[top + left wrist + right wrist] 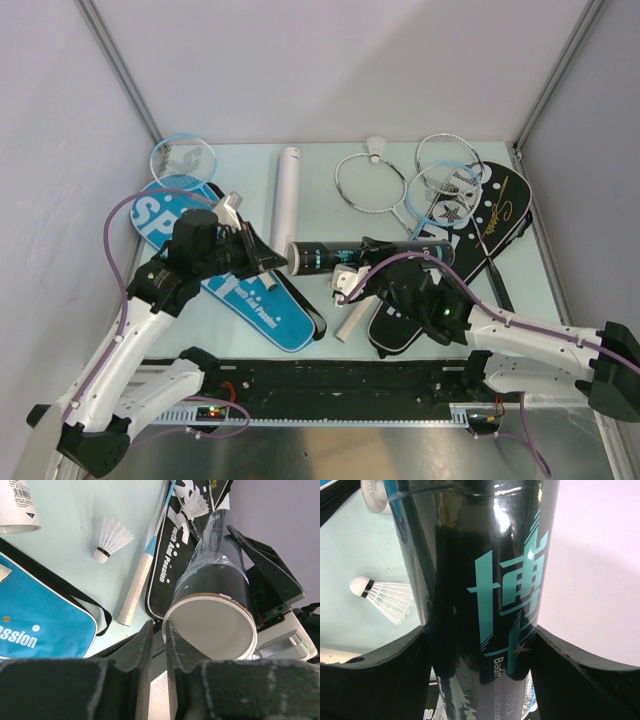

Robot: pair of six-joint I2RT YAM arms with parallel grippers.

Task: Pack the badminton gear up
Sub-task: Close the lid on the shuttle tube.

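Between the right jaws [480, 650] we've got the black tube [485, 555] clamped; left jaws [159, 645] barely parted, empty, at its mouth. We'd hold it level for the shuttlecock [112, 537].

Your table [320, 200] is pale green; on it, L to R: blue cover [250, 300]; white tube [287, 190] twd back; silver racket [370, 183]; black cover [500, 215]; shuttlecock [376, 148] nr back edge; second shuttlecock [111, 540] just beside white racket handle [135, 587].
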